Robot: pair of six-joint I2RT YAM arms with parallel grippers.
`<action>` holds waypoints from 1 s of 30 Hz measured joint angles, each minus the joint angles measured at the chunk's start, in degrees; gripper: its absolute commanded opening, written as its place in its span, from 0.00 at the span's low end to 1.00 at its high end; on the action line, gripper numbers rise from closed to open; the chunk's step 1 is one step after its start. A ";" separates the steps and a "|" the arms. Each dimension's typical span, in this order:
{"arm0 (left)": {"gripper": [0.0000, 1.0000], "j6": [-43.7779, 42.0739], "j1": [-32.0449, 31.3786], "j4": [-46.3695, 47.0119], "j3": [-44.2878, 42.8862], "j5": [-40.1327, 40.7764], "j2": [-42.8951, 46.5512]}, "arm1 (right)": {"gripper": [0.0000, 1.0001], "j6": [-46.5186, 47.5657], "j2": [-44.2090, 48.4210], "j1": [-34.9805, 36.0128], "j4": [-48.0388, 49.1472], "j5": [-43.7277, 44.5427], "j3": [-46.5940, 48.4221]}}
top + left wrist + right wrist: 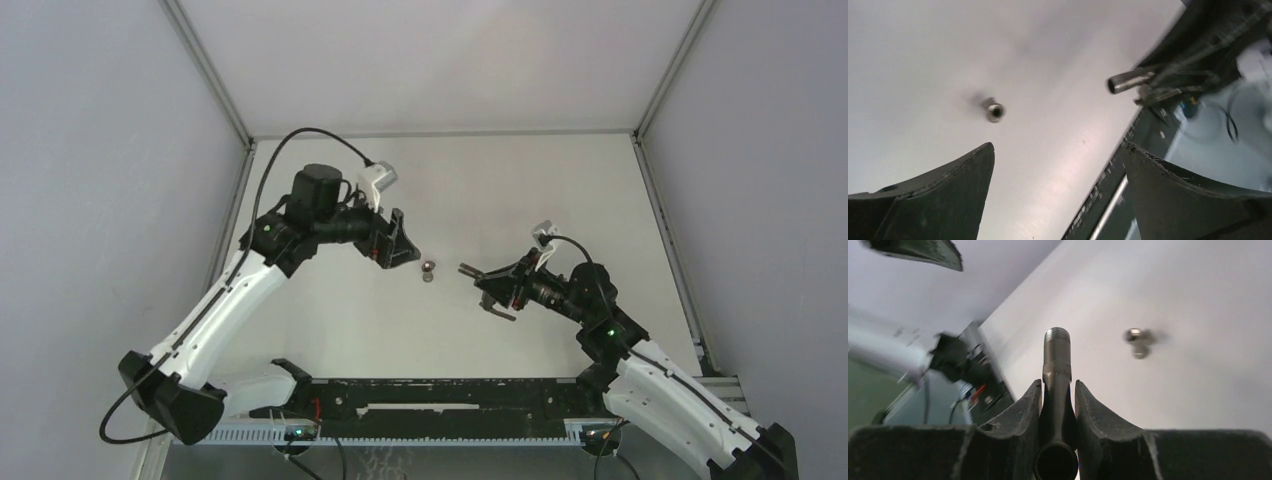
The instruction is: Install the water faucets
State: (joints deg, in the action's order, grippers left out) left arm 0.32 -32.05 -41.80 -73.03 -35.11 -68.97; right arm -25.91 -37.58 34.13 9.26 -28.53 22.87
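Now, right gripper [1057, 390]: I have it closed on the stem [1057, 365], both fingers [1023, 415] pressed to its sides, the threaded end sticking out bare ahead of them.
Stem axis: in the top view the stem [475, 272] runs roughly from 4 o'clock to 10 o'clock, held off the table [560, 180], with its free end leading towards 10.
Left gripper [395, 245]: jaws wide apart and holding nothing; its wrist view shows the fitting and the stem's end beyond the two fingers [948, 195].
Fitting [427, 269]: it appears to lie on the table near the middle, touching neither gripper. Both wrist views smear it, so I cannot say it is at rest, nor read its own axis with confidence.
Fitting from left gripper: at about 4 o'clock, just beside the fingertips.
Fitting from stem: at about 9 o'clock from the threaded end, near but apart, a little off the line the stem points along.
Nearer arm: the left, by my reading; the right gripper [495, 290] sits well back behind its stem.
Step in hand: I judge the two parts are not yet joined.
Next move turns on: getting the left fingers around the fitting [994, 110], then lining its bore up with the stem's 10 o'clock heading.
Risk: a small round part like this may roll from a glancing touch.
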 measured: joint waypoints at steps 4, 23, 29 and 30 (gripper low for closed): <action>1.00 10.99 1.66 6.49 3.21 12.37 0.87 | 0.00 -0.31 5.25 0.02 -5.99 14.95 -1.20; 0.84 20.72 -8.63 7.78 -0.72 39.87 -32.81 | 0.00 6.21 14.91 0.00 -13.29 34.07 -5.07; 0.70 20.65 -8.46 7.87 -3.26 38.88 -38.14 | 0.00 6.51 16.13 -0.42 -13.05 32.70 -6.12; 0.68 20.65 -8.46 7.85 -3.30 38.64 -38.64 | 0.00 6.47 16.06 -0.63 -12.87 32.48 -6.12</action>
State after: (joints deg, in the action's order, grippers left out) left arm 20.97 -40.51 -33.95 -76.34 3.53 -107.61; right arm -19.44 -21.52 33.50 -3.62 3.95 16.75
